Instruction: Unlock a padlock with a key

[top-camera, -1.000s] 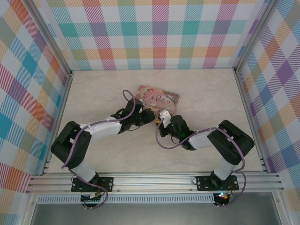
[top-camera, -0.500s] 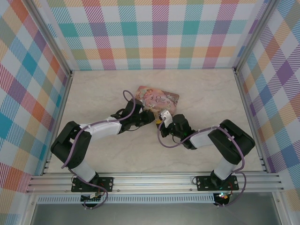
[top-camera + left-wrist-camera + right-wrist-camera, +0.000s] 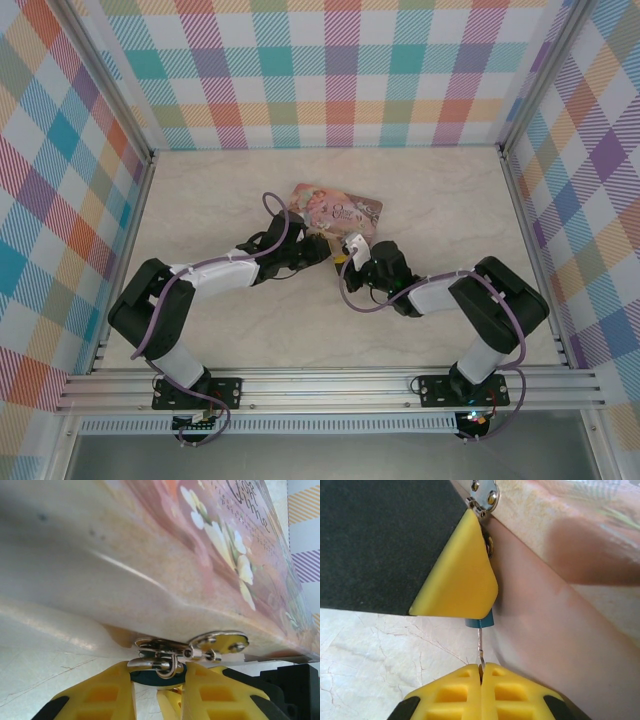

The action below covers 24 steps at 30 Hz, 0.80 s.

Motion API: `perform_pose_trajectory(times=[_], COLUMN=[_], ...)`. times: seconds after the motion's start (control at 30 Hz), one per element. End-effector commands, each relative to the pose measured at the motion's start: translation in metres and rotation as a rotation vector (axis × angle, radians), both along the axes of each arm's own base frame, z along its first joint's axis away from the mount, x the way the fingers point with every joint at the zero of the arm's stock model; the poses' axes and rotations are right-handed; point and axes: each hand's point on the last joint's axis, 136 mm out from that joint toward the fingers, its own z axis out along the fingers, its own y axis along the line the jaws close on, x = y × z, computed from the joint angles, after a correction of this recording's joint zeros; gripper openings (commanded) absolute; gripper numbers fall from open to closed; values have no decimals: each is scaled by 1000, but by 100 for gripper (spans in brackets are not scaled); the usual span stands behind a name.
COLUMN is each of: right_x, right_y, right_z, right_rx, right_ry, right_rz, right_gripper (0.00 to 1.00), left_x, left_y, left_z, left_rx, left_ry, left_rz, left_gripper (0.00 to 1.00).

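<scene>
blue padlock point(image 3: 480, 622) hangs from the hasp point(image 3: 217, 642) on the near side of the pink tin point(image 3: 335, 210), mid counter point(image 3: 220, 200), its body clamped between the left fingers point(image 3: 110, 692). right fingers point(image 3: 457, 692) are pinched together on the thin key point(image 3: 480, 647), whose tip meets the padlock's underside.

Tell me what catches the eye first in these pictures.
A pink flowery tin lies mid-table, and both arms meet at its near edge. There the left gripper clasps a small blue padlock hooked through the tin's metal clasp. The right gripper pinches a thin key whose tip reaches the padlock.
</scene>
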Motion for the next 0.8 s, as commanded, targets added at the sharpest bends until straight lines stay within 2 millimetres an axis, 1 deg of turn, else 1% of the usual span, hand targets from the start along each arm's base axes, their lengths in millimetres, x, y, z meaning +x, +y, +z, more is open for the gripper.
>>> perform_pose_trajectory(times=[0.0, 0.17, 0.4, 0.57, 0.77], right_x=[5, 9, 18, 20, 23], right_y=[21, 21, 15, 18, 22], right_z=[45, 47, 50, 58, 56], right_rx=[123, 129, 114, 126, 118], right_ry=[-84, -104, -139, -160, -151], right_rz=[64, 58, 41, 67, 88], right_gripper=[0, 0, 0, 0, 0], left_x=[-6, -7, -8, -9, -10], left_y=[-13, -14, -15, -17, -17], left_z=[11, 11, 15, 17, 18], left_rx=[-37, -38, -46, -53, -53], left_ry=[-4, -1, 0, 4, 2], left_rz=[-59, -63, -72, -82, -85], left_gripper=[22, 22, 22, 22, 22])
